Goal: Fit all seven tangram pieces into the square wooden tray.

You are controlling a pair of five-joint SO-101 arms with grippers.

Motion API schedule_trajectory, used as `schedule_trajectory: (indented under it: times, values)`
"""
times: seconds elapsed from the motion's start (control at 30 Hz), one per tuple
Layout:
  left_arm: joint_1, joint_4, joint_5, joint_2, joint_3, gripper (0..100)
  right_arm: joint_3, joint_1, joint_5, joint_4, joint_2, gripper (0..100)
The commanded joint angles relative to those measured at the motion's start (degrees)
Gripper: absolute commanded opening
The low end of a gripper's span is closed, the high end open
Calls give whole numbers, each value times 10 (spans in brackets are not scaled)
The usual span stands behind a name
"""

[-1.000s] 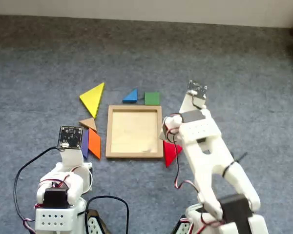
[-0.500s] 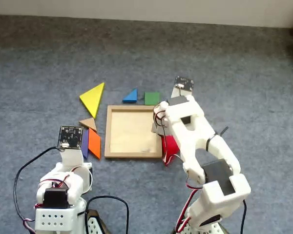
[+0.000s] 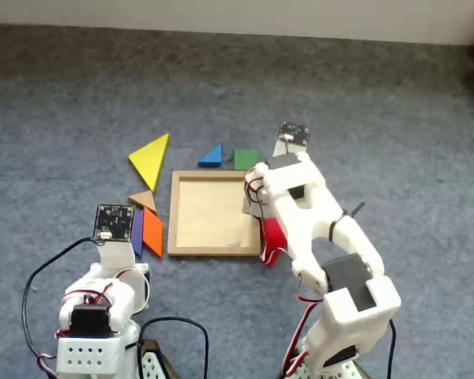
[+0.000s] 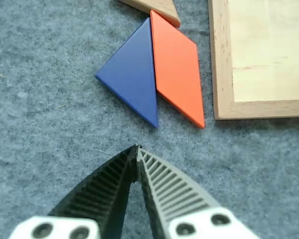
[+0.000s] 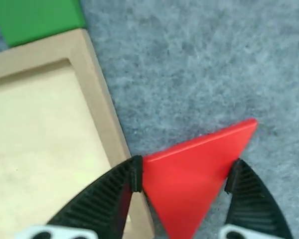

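Note:
The square wooden tray [image 3: 213, 174] lies in the middle of the carpet with nothing inside. A red triangle [image 5: 194, 164] lies just off the tray's right rim [image 5: 97, 84], and my right gripper [image 5: 184, 174] has a finger pressed on each side of it. In the high view the right arm covers part of the red triangle [image 3: 274, 237]. My left gripper [image 4: 136, 149] hangs shut over bare carpet, just short of the dark blue triangle [image 4: 132, 74] and the orange parallelogram [image 4: 177, 69]. A tan triangle [image 3: 144, 200] lies left of the tray.
A yellow triangle [image 3: 152, 158] lies off the tray's far left corner. A small blue triangle [image 3: 212, 155] and a green square [image 3: 246, 159] sit along its far side. Grey carpet stretches open to the right and toward the far wall.
The right arm swung left and lowered over the red triangle, its fingers now against it. The tray slid slightly left. The left arm kept still.

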Motion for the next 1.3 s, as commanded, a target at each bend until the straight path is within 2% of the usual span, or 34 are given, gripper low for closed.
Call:
schedule_trajectory:
  times: [0.0, 0.3, 0.4, 0.67, 0.97, 1.13, 1.27]
  values:
    - [-8, 3, -4, -7, 11, 7, -17, -41, -4, 3, 7, 264]
    - [-8, 3, -4, -7, 11, 7, -21, -35, -3, 10, 67, 264]
    - [-8, 3, -4, -7, 11, 7, -36, -35, 2, 66, 98, 264]
    - [-8, 3, -4, -7, 11, 7, -87, -7, 101, 139, 122, 264]
    - [-8, 3, -4, -7, 11, 7, -91, 96, 277, 197, 111, 263]
    - [-8, 3, -4, -7, 11, 7, -82, 117, 316, 199, 12, 261]
    - [-8, 3, -4, -7, 11, 7, -7, 112, 338, 188, -108, 261]
